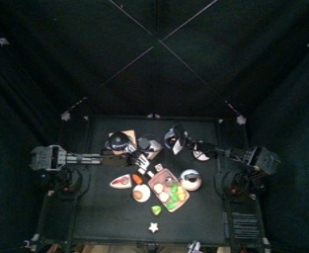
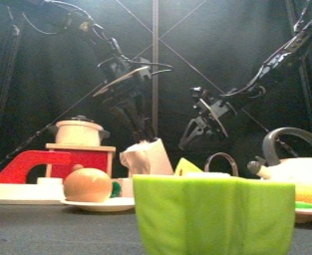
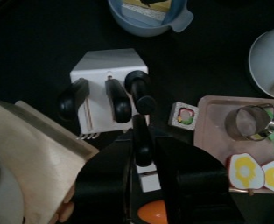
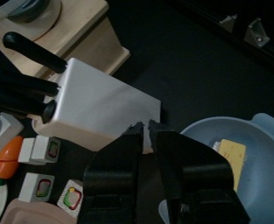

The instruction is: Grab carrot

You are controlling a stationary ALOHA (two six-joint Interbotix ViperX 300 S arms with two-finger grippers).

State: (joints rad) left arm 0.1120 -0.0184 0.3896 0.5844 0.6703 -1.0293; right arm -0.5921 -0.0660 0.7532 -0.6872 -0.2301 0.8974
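One carrot (image 4: 6, 159), orange with a green top, lies untouched on the table (image 1: 104, 222) beside the knife block (image 4: 98, 109). Right gripper (image 4: 146, 131), in from 3 o'clock, hovers beside the block, jaws parted, empty. Left gripper (image 3: 139, 131), from 9 o'clock, has a black handle between its fingers. Probably both still need to line up.

Tabletop (image 1: 104, 222): black. Knife block (image 3: 109, 74): white, black handles. Bowl (image 4: 250, 153): pale blue, yellow piece inside. Cut toy vegetable: bright green. Carrot (image 4: 7, 157): orange, green top. Stove toy (image 2: 45, 164): red. Onion (image 2: 88, 183): tan-orange on white plate (image 2: 99, 205).
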